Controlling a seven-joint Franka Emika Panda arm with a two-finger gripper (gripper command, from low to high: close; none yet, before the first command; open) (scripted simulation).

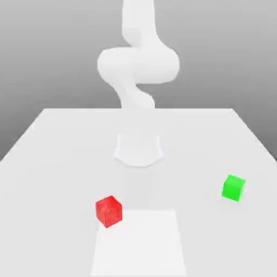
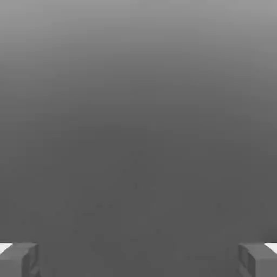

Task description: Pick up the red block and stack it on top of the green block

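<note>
The red block [image 1: 109, 211] sits on the white table [image 1: 48, 162] toward the front, a little to the exterior view's left. The green block [image 1: 233, 188] rests on the table well off to the exterior view's right, slightly farther back. The two cubes are far apart. In the hand view my gripper [image 2: 138, 261] is open, its grey fingertips [image 2: 19, 259] set wide at the frame's edges with nothing between them. Beyond them there is plain grey background.
The white arm rises from its round base [image 1: 138, 149] at the middle of the table and bends upward out of the exterior view. A brighter square patch [image 1: 138, 243] lies on the table just beside the red block, at the front.
</note>
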